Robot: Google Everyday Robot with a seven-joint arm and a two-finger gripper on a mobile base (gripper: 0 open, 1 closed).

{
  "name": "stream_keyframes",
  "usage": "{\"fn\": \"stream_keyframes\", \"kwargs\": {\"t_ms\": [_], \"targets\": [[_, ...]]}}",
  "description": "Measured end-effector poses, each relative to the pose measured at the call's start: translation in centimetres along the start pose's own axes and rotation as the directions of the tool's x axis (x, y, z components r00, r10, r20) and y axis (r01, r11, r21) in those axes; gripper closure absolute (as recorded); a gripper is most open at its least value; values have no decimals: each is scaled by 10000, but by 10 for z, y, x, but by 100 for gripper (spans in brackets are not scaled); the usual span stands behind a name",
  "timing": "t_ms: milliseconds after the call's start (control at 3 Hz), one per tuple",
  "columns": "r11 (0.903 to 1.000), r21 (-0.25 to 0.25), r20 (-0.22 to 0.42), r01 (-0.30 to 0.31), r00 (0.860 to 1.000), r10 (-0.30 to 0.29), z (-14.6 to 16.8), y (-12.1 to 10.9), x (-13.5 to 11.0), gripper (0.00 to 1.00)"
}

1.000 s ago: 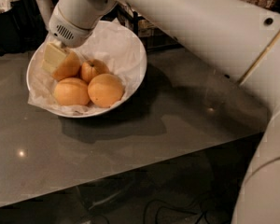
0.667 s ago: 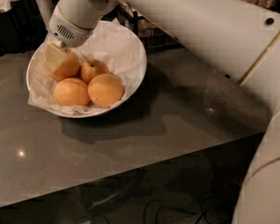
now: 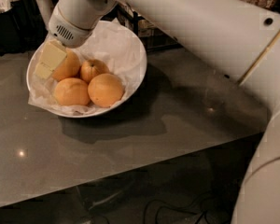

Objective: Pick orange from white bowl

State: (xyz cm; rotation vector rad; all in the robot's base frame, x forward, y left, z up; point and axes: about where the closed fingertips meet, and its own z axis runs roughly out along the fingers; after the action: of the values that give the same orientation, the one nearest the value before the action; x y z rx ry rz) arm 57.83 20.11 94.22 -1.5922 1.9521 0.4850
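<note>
The white bowl (image 3: 135,55), lined with crinkled white paper, stands on the grey table at the upper left and holds four oranges. My gripper (image 3: 47,63) reaches down into the bowl's back left, and its pale yellow end lies against the left side of the large smooth orange (image 3: 69,65), partly hiding it. A smaller orange with a dark stem dimple (image 3: 93,70) lies just right of it. Two more oranges lie at the front, one on the left (image 3: 71,91) and one on the right (image 3: 106,89).
The white arm (image 3: 186,17) crosses the top of the view from the right and its body fills the right edge. The grey tabletop (image 3: 177,111) ends at a front edge, with dark floor and cables below. Dark clutter stands behind the bowl.
</note>
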Motion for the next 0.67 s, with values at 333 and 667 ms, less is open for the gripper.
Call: {"fn": "stream_keyframes", "kwargs": {"t_ms": [333,667], "targets": [[9999,-38,0,-105,9999,105,4,-1,1,0],[9994,-68,-17,-345,9994,345,12,-3,3,0]]}}
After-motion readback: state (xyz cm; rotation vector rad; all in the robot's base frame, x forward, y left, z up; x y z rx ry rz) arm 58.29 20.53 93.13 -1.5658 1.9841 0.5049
